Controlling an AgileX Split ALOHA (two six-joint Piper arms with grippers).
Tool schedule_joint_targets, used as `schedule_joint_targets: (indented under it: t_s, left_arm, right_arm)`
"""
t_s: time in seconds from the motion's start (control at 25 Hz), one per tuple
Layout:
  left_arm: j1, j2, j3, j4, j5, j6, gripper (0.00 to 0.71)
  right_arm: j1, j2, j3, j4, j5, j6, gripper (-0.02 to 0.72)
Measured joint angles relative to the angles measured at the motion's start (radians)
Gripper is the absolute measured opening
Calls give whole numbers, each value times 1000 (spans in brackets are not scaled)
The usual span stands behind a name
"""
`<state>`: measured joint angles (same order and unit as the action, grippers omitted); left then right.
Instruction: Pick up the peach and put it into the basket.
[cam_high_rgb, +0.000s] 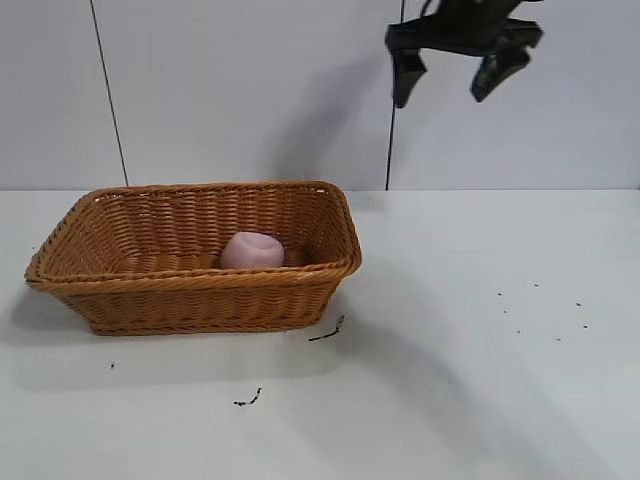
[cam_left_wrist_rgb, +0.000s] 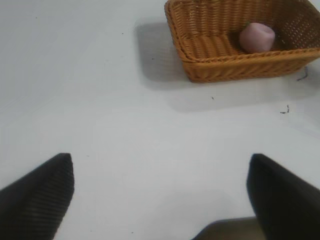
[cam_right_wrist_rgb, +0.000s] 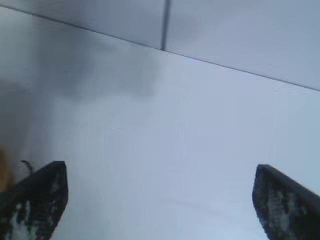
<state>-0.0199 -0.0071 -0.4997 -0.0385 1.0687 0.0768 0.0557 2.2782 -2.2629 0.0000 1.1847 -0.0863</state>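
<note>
Wicker surrounds your target already: the peach sits on the floor of the basket, toward its right end and close to the far wall, so the placing looks done. Your right gripper hangs high above the tabletop, up and to the right of the basket, with its jaws spread wide and holding nothing. From those jaws the peach lies down and to the left, well apart. Your left gripper is out of the exterior view; its wrist camera shows its jaws also spread wide and empty over bare tabletop, with the basket some way ahead. The right arm appears the nearer one, but you likely need no further reach, only a retreat clear of the braided rim. The basket's long axis runs left to right across the exterior view. A few dark specks lie on the tabletop just in front of it.
</note>
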Motion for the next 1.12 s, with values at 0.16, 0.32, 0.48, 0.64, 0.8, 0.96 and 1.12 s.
schedule_joint_targets:
  t_s: [0.16,0.32,0.48,0.64,0.8,0.96,1.12]
  left_arm:
    - [0,0,0,0,0,0,692]
    - [0,0,0,0,0,0,692]
    - [0,0,0,0,0,0,692]
    - [0,0,0,0,0,0,692]
    - [0,0,0,0,0,0,692]
    - [0,0,0,0,0,0,692]
    - [0,0,0,0,0,0,692]
  right_arm:
    - [-9,-57,6,0,29,0,689]
    - [-12,-142,58,0,29,0,689]
    - [-15,-342,245,0,30,10,689]
    - [-16,-554,467,0,30,38,689]
    - [-16,-815,725,0,30,46,689]
    - [-16,-1082,980,0,31,48,689]
    - [-16,-1337,1228,0,30,48,689]
